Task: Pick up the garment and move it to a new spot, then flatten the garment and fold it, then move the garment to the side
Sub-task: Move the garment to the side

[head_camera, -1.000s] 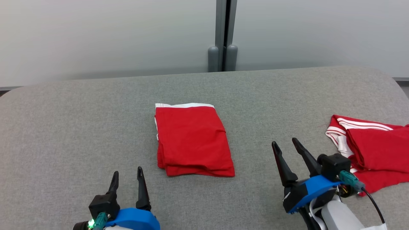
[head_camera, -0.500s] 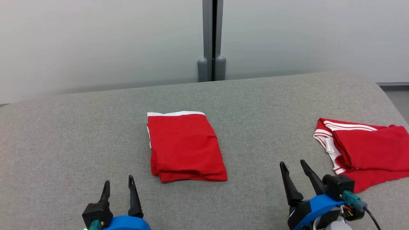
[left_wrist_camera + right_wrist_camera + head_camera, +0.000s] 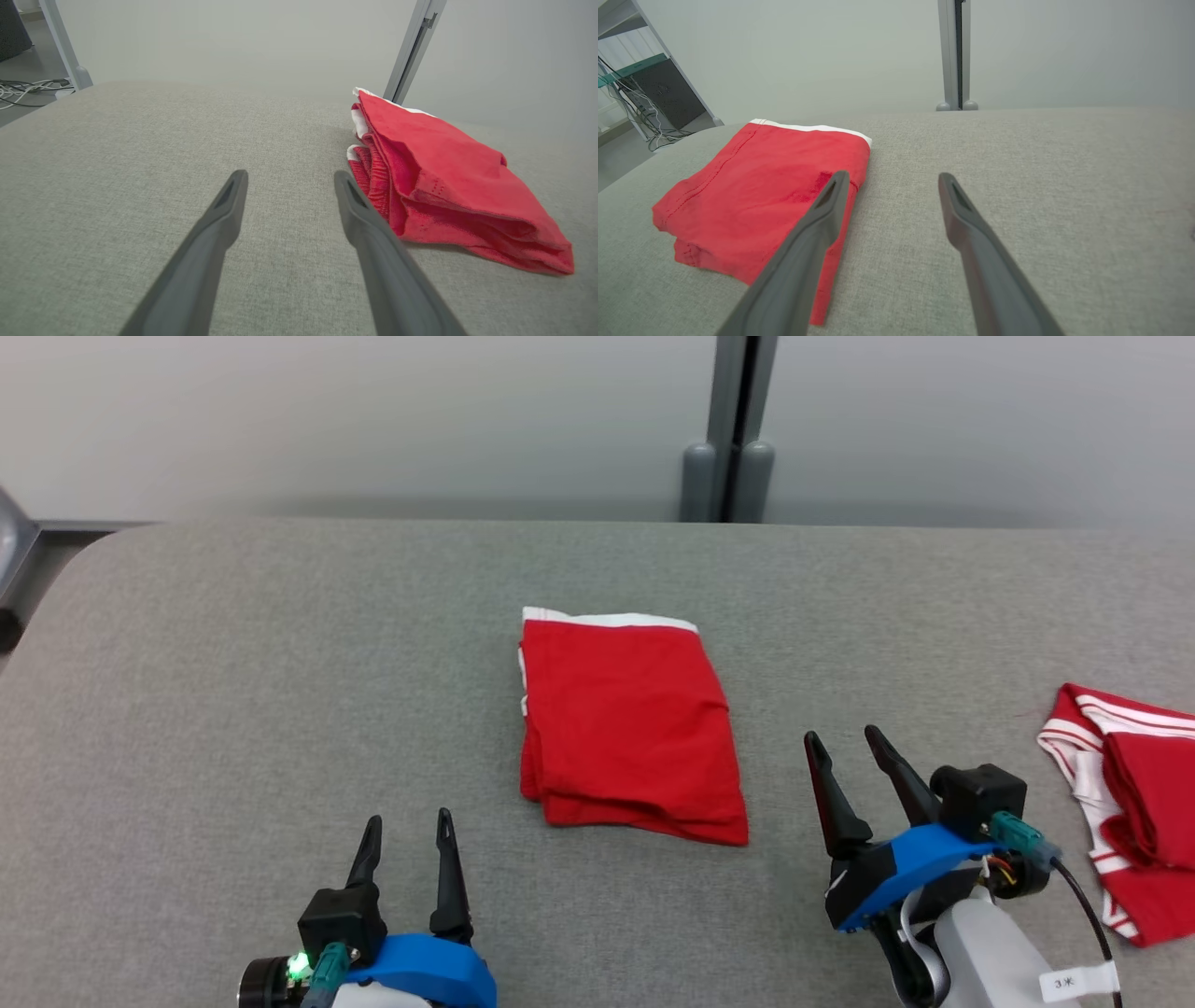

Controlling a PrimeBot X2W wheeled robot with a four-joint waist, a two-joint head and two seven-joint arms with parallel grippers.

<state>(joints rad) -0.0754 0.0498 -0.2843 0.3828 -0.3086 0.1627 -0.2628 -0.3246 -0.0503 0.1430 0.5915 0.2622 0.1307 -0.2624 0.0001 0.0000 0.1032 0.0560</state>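
Garment (image 3: 630, 723) lies folded into a red oblong near the middle of the grey table (image 3: 233, 663), its white band at the far end. Its long axis runs away from the robot, the near end leaning a little to the right. It rests flat and nothing touches it.

Both grippers sit on the robot's side of it with the garment between them. The left gripper (image 3: 409, 819) is short of the near edge and off to the left, so the cloth lies ahead and to its right. The right gripper (image 3: 840, 735) stands just beside the near right corner, tips level with the near half of the cloth and pointing slightly toward it. In the right wrist view one finger crosses the garment's right edge, though whether it touches cannot be told. The jaws of both stand wide and hold nothing.

Folding looks done, so the step left seems to be moving the garment aside. The right arm is nearer and would need only a short reach leftward to the long right edge. A second red piece (image 3: 1134, 803) with white stripes lies well apart at the right
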